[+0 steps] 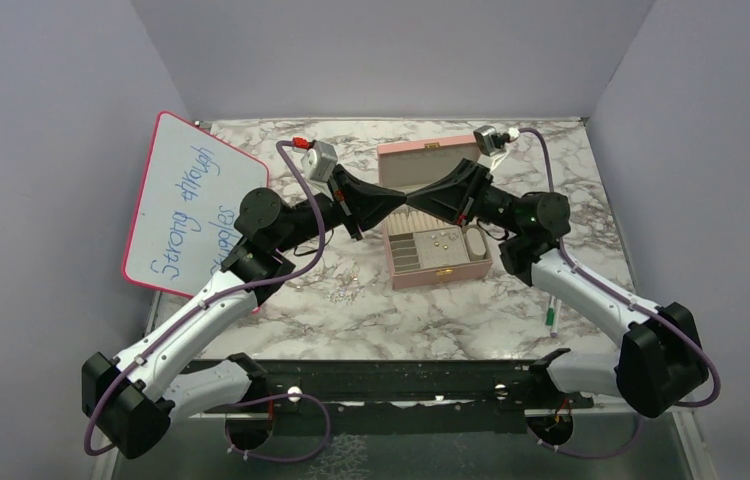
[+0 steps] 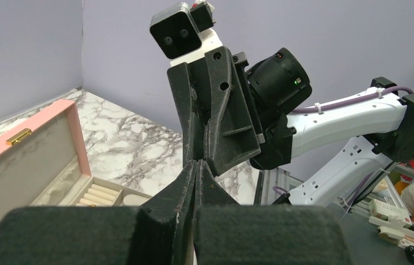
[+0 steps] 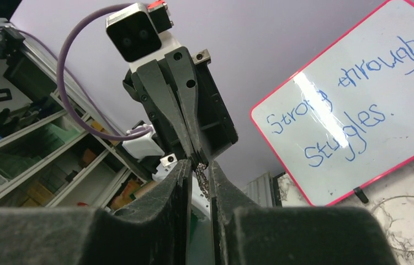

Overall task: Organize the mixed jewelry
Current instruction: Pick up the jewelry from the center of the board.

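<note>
Pink rectangular jewellery box lay open on the marble table. Above it, your left gripper was clamped tight on a short silver chain; your right gripper stood narrowly parted around that chain.

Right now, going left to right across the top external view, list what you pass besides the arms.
Whiteboard → pink jewelry box → green-and-white marker pen.
</note>
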Motion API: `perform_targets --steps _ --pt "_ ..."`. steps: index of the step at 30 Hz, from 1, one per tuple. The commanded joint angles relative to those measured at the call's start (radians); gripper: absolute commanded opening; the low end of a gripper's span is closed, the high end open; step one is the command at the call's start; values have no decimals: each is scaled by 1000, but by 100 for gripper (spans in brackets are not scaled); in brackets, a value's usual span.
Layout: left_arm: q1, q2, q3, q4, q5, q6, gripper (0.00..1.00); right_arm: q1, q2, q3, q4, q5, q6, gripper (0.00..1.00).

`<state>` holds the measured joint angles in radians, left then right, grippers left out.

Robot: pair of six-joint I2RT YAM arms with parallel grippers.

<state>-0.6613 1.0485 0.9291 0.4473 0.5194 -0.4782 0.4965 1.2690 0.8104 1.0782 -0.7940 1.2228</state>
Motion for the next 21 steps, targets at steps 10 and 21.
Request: perform_targets --steps 10,21 --pt "-5 -5 8 37 -12 -11 0 7 -76 -21 -34 53 -23 4" --pt "-4 -21 -12 37 -57 -19 37 7 -108 0 -215 91 -95 1"
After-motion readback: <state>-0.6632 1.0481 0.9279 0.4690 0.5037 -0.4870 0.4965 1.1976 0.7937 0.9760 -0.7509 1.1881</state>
